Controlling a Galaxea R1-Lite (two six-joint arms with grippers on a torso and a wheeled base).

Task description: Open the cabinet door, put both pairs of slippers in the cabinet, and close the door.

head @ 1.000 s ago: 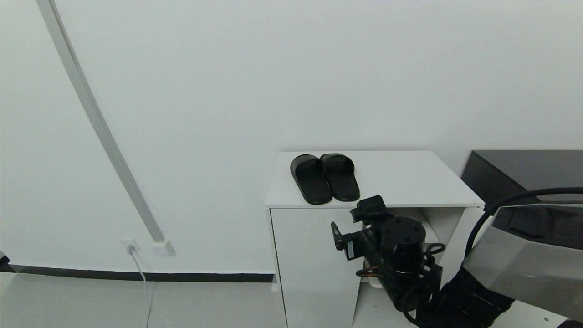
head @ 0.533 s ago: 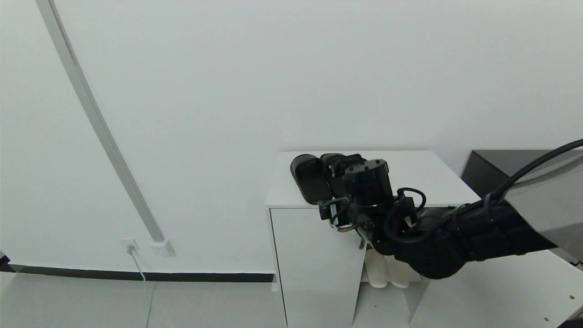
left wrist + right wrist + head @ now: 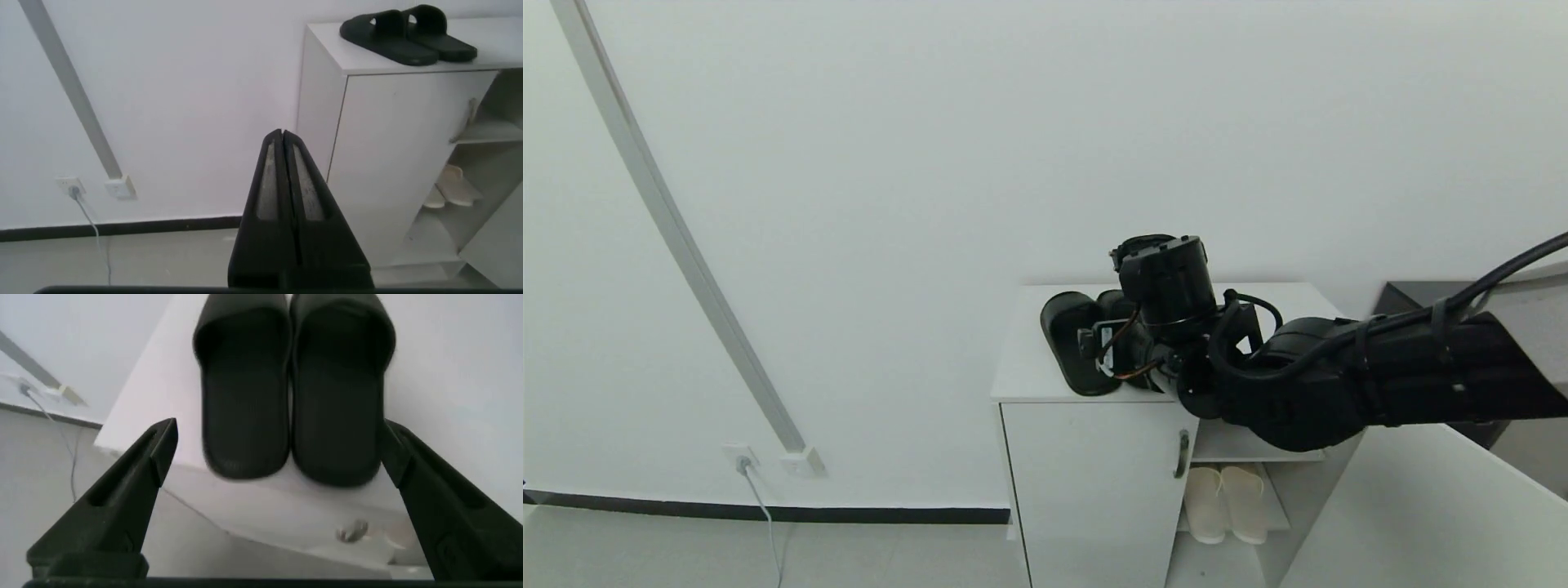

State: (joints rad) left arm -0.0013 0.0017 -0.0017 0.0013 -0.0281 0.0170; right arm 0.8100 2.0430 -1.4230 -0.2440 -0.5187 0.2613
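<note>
Note that in the head view the right arm [image 3: 1339, 384] crosses the cabinet top [image 3: 1029, 367] and covers most of the right slipper of the black slippers [image 3: 1072, 343]. It also hides the fingers of the right hand [image 3: 278, 431]. Use the right wrist view instead: there the fingers are spread wide, one on each side of the black pair and apart from it. The black slippers lie side by side and touching on the left part of the cabinet top, heels at the near edge and toes toward the wall [image 3: 931, 163]. The left hand [image 3: 283, 143] is pressed closed with nothing between its fingers, low and to the left of the cabinet [image 3: 1086, 490]. The cabinet's left door [image 3: 1094, 457] is shut and carries a handle [image 3: 1181, 454] at its right edge. The right door [image 3: 1421, 523] stands open toward you and is cut off by the frame's edge. In the open compartment the cream slippers [image 3: 1225, 502] sit as a pair on the lower shelf, under an upper shelf [image 3: 1250, 451] that the arm partly hides. A dark piece of furniture [image 3: 1401, 296] to the right of the cabinet is mostly covered by the arm, so you cannot tell what it is. The cabinet stands against the white wall. A grey conduit strip [image 3: 662, 220] runs slantwise down the wall to a small box [image 3: 802, 462] beside a socket [image 3: 737, 456]. A cable [image 3: 764, 518] drops from the socket past the black baseboard [image 3: 849, 514] to the pale floor [image 3: 645, 555].
</note>
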